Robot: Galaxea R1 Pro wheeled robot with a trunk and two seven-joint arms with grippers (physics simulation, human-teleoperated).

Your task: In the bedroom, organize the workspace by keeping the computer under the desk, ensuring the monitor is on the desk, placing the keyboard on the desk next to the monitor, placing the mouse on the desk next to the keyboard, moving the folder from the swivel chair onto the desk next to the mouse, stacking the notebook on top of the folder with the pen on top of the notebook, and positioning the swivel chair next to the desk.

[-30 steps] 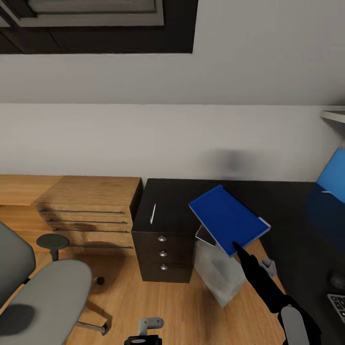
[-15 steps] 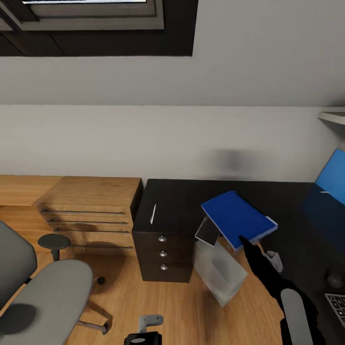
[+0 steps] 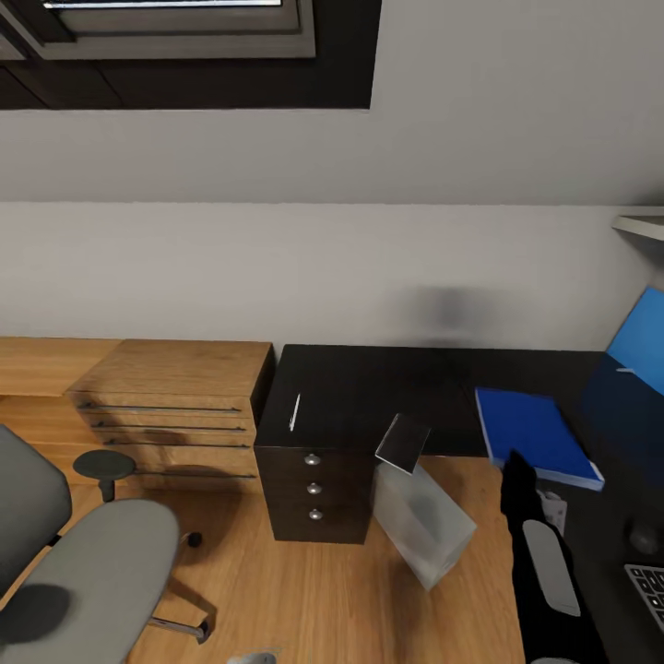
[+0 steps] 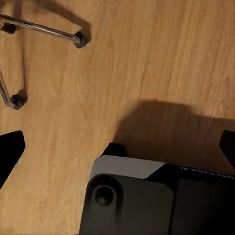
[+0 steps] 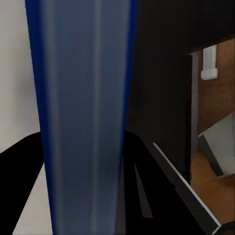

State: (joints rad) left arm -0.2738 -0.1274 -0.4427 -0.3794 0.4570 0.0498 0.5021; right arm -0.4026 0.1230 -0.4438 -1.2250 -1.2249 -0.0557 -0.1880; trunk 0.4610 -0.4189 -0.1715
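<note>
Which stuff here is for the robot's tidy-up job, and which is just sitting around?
For the job: blue folder, desk, swivel chair, computer tower, mouse, keyboard.
Just there: three-drawer cabinet, wooden cabinets, skylight.

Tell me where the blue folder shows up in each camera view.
Head view: folder is held above the desk, right of centre, beyond the right end effector.
Left wrist view: not in it.
Right wrist view: folder, edge-on, as a tall blue band between the fingers.
Shared landmark: the black desk.
</note>
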